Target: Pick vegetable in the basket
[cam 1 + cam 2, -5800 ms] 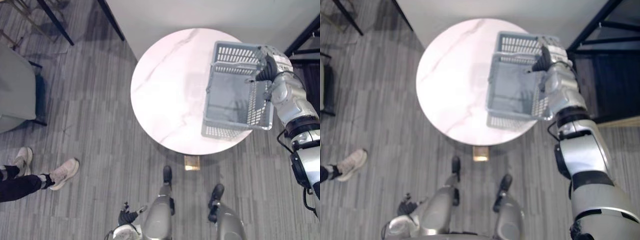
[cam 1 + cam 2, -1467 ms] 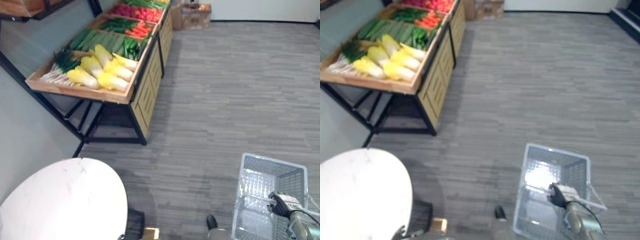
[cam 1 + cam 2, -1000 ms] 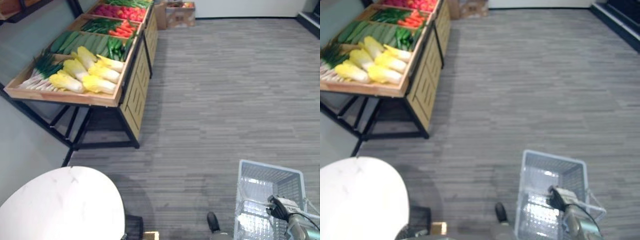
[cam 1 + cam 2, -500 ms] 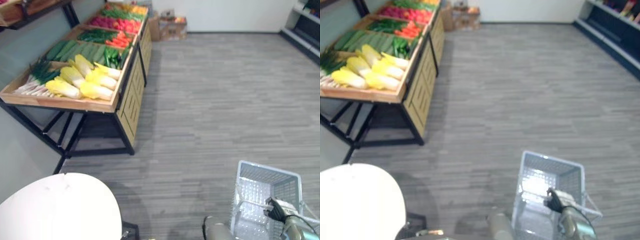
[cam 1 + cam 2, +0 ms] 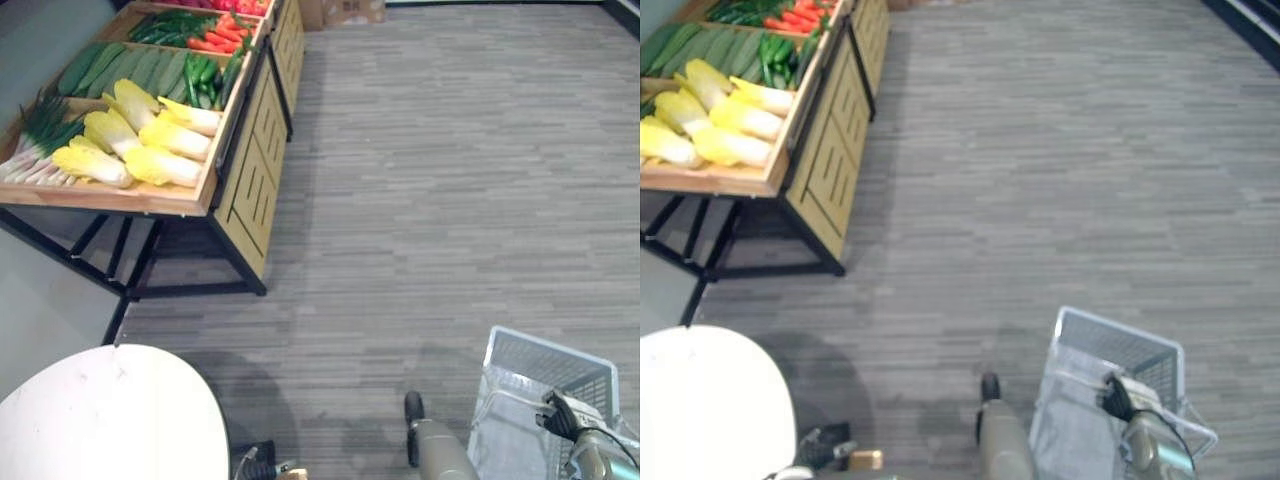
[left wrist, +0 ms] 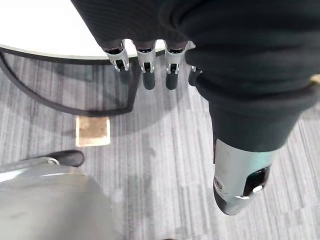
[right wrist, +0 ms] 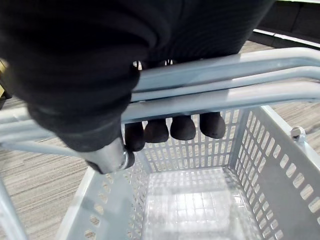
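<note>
An empty grey plastic basket (image 5: 545,395) hangs at my lower right above the floor. My right hand (image 7: 170,127) is shut on its two handle bars (image 7: 225,82), dark fingertips curled under them; the same hand (image 5: 1120,398) sits over the basket's rim. Vegetables lie in a wooden display stand at the upper left: yellow-white cabbages (image 5: 140,140), green cucumbers (image 5: 125,68), red carrots (image 5: 215,40) and leeks (image 5: 35,140). My left hand (image 6: 145,60) hangs open, fingers straight, over the floor beside the round table, holding nothing.
A round white marble table (image 5: 100,420) stands at my lower left. The wooden stand (image 5: 245,180) rests on black metal legs with slatted cabinet doors. Grey plank floor (image 5: 450,200) stretches from the stand to the basket. A cardboard box (image 5: 350,10) sits far back.
The basket, earlier on the round table, now hangs from my right hand. The camera has turned and tilted up, so the vegetable stand shows at the upper left.
</note>
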### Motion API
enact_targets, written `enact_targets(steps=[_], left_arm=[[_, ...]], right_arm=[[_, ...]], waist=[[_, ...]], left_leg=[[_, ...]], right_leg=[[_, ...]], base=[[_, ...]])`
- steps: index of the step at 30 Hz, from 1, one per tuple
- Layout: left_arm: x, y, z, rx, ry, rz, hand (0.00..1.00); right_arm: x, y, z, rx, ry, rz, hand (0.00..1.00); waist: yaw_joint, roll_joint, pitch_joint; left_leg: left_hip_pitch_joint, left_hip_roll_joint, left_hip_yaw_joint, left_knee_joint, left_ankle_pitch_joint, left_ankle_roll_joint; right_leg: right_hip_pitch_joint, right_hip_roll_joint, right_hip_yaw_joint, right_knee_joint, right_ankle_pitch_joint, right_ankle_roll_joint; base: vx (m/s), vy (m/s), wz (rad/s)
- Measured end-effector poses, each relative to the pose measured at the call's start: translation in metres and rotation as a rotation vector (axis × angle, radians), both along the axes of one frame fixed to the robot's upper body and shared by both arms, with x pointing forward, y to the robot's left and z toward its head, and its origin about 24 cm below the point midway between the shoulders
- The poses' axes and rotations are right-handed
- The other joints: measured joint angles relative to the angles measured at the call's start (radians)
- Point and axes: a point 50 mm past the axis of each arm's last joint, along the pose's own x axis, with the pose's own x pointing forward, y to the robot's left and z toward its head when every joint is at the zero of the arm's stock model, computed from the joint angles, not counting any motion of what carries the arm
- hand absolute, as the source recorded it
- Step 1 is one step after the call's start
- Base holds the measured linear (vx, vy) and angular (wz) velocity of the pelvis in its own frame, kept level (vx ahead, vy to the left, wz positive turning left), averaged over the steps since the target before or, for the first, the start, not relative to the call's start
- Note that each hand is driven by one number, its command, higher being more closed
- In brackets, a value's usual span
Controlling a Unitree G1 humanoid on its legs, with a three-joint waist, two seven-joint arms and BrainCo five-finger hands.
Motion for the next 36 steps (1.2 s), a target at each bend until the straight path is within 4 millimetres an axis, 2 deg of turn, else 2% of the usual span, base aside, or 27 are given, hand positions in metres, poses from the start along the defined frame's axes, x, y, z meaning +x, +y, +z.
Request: enact_targets(steps=[2,3,4,5,6,7,8,9,12,14,15,16,19,20,21,23,24,25,26,27,28,30,32,34,35,36], left_arm=[[0.001,0.002,0.001,0.004,-0.007,0.012,0.0],[0.001,0.001,0.001,0.003,-0.008,0.015,0.0],[0.001,0.002,0.001,0.003,-0.01,0.026,0.0],[0.0,0.003,0.001,0.004,-0.01,0.041,0.0],[-0.002,0.004,0.001,0.005,-0.005,0.048,0.0],[-0.007,0.004,0.0,0.005,0.007,0.054,0.0],[-0.009,0.004,-0.001,0.004,0.01,0.057,0.0],[-0.01,0.005,0.0,0.006,0.008,0.059,0.0],[-0.014,0.007,0.001,0.008,-0.007,0.073,0.0],[-0.014,0.007,0.001,0.003,-0.01,0.084,0.0],[-0.014,0.007,0.001,0.003,-0.012,0.087,0.0],[-0.014,0.007,0.001,0.003,-0.012,0.09,0.0],[-0.018,0.007,0.0,0.003,0.001,0.111,0.0],[-0.02,0.007,-0.001,0.0,0.008,0.125,0.0],[-0.021,0.006,-0.001,0.0,0.013,0.127,0.0],[-0.024,0.005,-0.003,-0.002,0.033,0.13,0.0],[-0.025,0.004,-0.003,-0.004,0.04,0.131,0.0],[-0.028,0.001,-0.005,-0.001,0.055,0.13,0.0],[-0.031,-0.001,-0.006,0.002,0.068,0.125,0.0],[-0.03,0.003,-0.005,0.017,0.067,0.123,0.0],[-0.029,0.011,-0.003,0.044,0.061,0.112,0.0],[-0.027,0.016,-0.002,0.061,0.06,0.104,0.0],[-0.027,0.014,-0.002,0.059,0.06,0.097,0.0],[-0.025,0.011,-0.002,0.057,0.059,0.075,0.0],[-0.025,0.01,-0.003,0.057,0.063,0.059,0.0],[-0.024,0.011,-0.002,0.066,0.064,0.023,0.0]], right_arm=[[0.001,0.0,0.001,-0.001,-0.015,0.001,1.0],[0.001,0.0,0.001,-0.001,-0.016,0.001,1.0],[0.001,0.0,0.001,0.0,-0.018,0.001,1.0],[0.001,0.0,0.001,0.001,-0.017,0.001,1.0],[0.001,0.001,0.001,0.002,-0.015,0.004,1.0],[0.0,0.002,0.0,0.003,-0.012,0.009,1.0],[-0.001,0.002,0.0,0.003,-0.011,0.009,1.0],[-0.003,0.003,0.001,0.004,-0.015,0.011,1.0],[-0.005,0.004,0.001,0.004,-0.023,0.013,1.0],[-0.004,0.004,0.002,-0.002,-0.033,0.01,1.0],[-0.005,0.004,0.0,0.001,-0.029,0.005,1.0],[-0.005,0.005,0.0,0.002,-0.03,0.004,1.0],[-0.005,0.006,-0.006,0.014,-0.016,-0.018,1.0],[-0.004,0.006,-0.006,0.014,-0.017,-0.024,1.0],[-0.005,0.006,-0.006,0.014,-0.015,-0.026,1.0],[-0.008,0.005,-0.008,0.01,-0.009,-0.037,1.0],[-0.009,0.004,-0.009,0.008,-0.005,-0.041,1.0],[-0.012,0.003,-0.011,0.006,0.004,-0.047,1.0],[-0.014,0.003,-0.013,0.009,0.014,-0.055,1.0],[-0.015,0.008,-0.018,0.028,0.022,-0.064,1.0],[-0.016,0.016,-0.022,0.053,0.026,-0.051,1.0],[-0.01,0.025,-0.024,0.076,0.017,-0.032,1.0],[-0.007,0.026,-0.023,0.077,0.01,-0.031,1.0],[-0.006,0.026,-0.024,0.08,0.008,-0.035,1.0],[-0.005,0.027,-0.024,0.083,0.002,-0.04,1.0],[-0.004,0.028,-0.024,0.087,-0.012,-0.056,1.0]], waist=[[-0.005,-0.01,0.001],[-0.003,-0.012,0.0],[0.007,-0.014,0.001],[0.014,-0.024,0.007],[0.015,-0.024,0.007],[0.029,-0.023,0.009],[0.043,-0.023,0.009],[0.059,-0.026,0.011],[0.072,-0.035,0.014],[0.082,-0.035,0.014],[0.094,-0.036,0.014],[0.095,-0.037,0.014],[0.092,-0.04,0.015],[0.09,-0.04,0.015],[0.088,-0.039,0.015],[0.081,-0.032,0.011],[0.077,-0.026,0.007],[0.068,-0.011,-0.001],[0.066,0.001,-0.008],[0.066,-0.01,-0.014],[0.071,-0.04,-0.024],[0.072,-0.074,-0.038],[0.079,-0.072,-0.041],[0.091,-0.065,-0.044],[0.091,-0.065,-0.045],[0.087,-0.072,-0.044]], left_leg=[[-0.06,-0.019,-0.029,0.153,0.068,-0.034],[-0.074,-0.026,-0.029,0.188,0.097,-0.036],[-0.098,-0.033,-0.028,0.259,0.17,-0.033],[-0.137,-0.041,-0.023,0.354,0.264,-0.014],[-0.158,-0.039,-0.02,0.403,0.325,0.0],[-0.195,-0.027,-0.01,0.503,0.433,0.016],[-0.23,-0.013,0.01,0.588,0.4,0.02],[-0.298,-0.002,0.048,0.715,0.323,0.035],[-0.387,-0.012,0.125,0.798,0.245,0.075],[-0.424,-0.021,0.15,0.787,0.215,0.075],[-0.45,-0.027,0.158,0.746,0.188,0.067],[-0.451,-0.026,0.161,0.73,0.185,0.064],[-0.41,-0.028,0.183,0.384,0.171,0.057],[-0.366,-0.032,0.179,0.196,0.182,0.053],[-0.346,-0.037,0.167,0.106,0.195,0.052],[-0.294,-0.042,0.121,-0.135,0.249,0.04],[-0.288,-0.041,0.105,-0.164,0.26,0.036],[-0.276,-0.034,0.082,-0.191,0.268,0.039],[-0.264,-0.027,0.092,-0.2,0.313,0.026],[-0.255,-0.05,0.102,-0.198,0.308,0.032],[-0.255,-0.083,0.117,-0.199,0.294,0.049],[-0.272,-0.135,0.134,-0.18,0.263,0.082],[-0.258,-0.152,0.15,-0.184,0.246,0.099],[-0.227,-0.169,0.168,-0.191,0.221,0.122],[-0.213,-0.175,0.169,-0.193,0.209,0.133],[-0.174,-0.198,0.164,-0.202,0.2,0.147]], right_leg=[[0.017,-0.023,-0.017,0.061,-0.061,-0.011],[0.026,-0.029,-0.017,0.067,-0.073,-0.011],[0.051,-0.039,-0.015,0.073,-0.095,-0.018],[0.083,-0.041,-0.016,0.066,-0.117,-0.026],[0.105,-0.04,-0.017,0.061,-0.127,-0.032],[0.15,-0.035,-0.011,0.038,-0.138,-0.046],[0.176,-0.026,-0.01,0.026,-0.148,-0.062],[0.214,-0.014,-0.006,0.007,-0.162,-0.086],[0.282,-0.007,0.0,-0.017,-0.182,-0.115],[0.305,-0.006,0.009,-0.029,-0.184,-0.112],[0.324,-0.006,0.016,-0.038,-0.184,-0.105],[0.331,-0.006,0.016,-0.043,-0.184,-0.105],[0.373,-0.012,0.01,-0.073,-0.179,-0.096],[0.383,-0.014,0.006,-0.084,-0.182,-0.085],[0.387,-0.015,0.005,-0.087,-0.185,-0.08],[0.395,-0.019,0.001,-0.099,-0.204,-0.039],[0.396,-0.019,-0.003,-0.1,-0.21,-0.029],[0.403,-0.016,-0.012,-0.1,-0.224,-0.002],[0.41,-0.017,-0.013,-0.098,-0.239,0.024],[0.421,-0.04,-0.009,-0.101,-0.237,0.031],[0.43,-0.07,-0.005,-0.137,-0.223,0.054],[0.452,-0.12,-0.004,-0.203,-0.18,0.101],[0.452,-0.14,0.008,-0.196,-0.154,0.113],[0.426,-0.158,0.037,-0.107,-0.145,0.123],[0.363,-0.163,0.065,0.044,-0.142,0.127],[0.265,-0.181,0.095,0.286,-0.103,0.115]], base=[[0.22,-0.197,0.37],[0.25,-0.236,0.21],[0.24,-0.239,0.11],[0.19,-0.192,0.08],[0.2,-0.164,-0.05],[0.21,-0.145,-0.22],[0.25,-0.163,-0.35],[0.21,-0.141,-0.33],[0.21,-0.086,-0.18],[0.2,-0.003,-0.22],[0.19,0.035,-0.22],[0.21,0.058,-0.14],[0.21,0.11,-0.04],[0.14,0.113,-0.01],[0.2,0.207,0.02],[0.17,0.223,0.07],[0.18,0.285,0.18],[0.24,0.392,0.21],[0.21,0.358,0.2],[0.21,0.35,0.1],[0.19,0.282,0.05],[0.2,0.27,-0.02],[0.14,0.232,-0.16],[0.11,0.205,-0.2],[0.14,0.197,0.03],[0.11,0.155,0.1]])
